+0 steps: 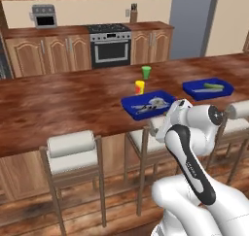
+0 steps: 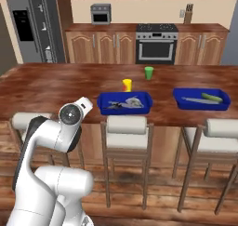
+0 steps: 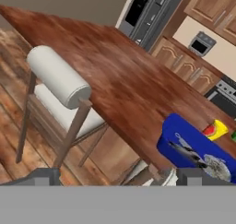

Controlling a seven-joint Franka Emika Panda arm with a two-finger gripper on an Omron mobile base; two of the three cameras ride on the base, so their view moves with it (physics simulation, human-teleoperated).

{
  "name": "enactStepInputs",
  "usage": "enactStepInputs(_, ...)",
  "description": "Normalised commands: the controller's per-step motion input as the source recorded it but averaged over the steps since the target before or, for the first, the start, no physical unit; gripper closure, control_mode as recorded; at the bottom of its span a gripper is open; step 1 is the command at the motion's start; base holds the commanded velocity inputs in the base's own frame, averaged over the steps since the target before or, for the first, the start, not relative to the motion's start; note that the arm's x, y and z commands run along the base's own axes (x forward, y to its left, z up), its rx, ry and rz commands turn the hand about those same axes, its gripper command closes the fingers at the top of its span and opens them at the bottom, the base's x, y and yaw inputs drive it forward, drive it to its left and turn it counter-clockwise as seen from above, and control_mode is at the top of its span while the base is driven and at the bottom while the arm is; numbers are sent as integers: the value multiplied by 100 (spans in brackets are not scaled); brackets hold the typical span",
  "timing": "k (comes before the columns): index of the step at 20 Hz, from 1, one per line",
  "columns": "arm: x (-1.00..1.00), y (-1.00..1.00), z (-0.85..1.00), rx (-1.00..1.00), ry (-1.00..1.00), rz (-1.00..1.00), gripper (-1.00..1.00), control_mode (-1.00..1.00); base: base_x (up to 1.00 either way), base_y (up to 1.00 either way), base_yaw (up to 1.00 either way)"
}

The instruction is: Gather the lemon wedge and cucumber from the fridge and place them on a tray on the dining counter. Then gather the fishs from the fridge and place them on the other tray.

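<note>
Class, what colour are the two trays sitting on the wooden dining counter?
Both trays are deep blue, clearest in the right base view.

White glossy arm [image 1: 194, 181], dark joint bands, faint lettering, perhaps.

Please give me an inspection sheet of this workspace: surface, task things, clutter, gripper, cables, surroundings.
Surface: wooden dining counter, two blue trays on it.
Job's things: near tray holds grey fish; far tray holds cucumber and a long knife beside it.
Clutter: yellow cup and green cup behind the near tray.
Gripper: open gripper, holding nothing, low before the counter edge.
Cables: nothing seen.
Surroundings: stools, oven, fridge, wooden cabinets.
</note>
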Motion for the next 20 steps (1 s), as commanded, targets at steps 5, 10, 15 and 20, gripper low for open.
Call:
enactStepInputs(5,0,0,0,0,0,0,-100,100,0,100,0)
enactStepInputs(10,0,0,0,0,0,0,-100,100,0,100,0)
enactStepInputs(15,0,0,0,0,0,0,-100,100,1,100,0)
enactStepInputs(20,0,0,0,0,0,0,-100,100,14,100,0)
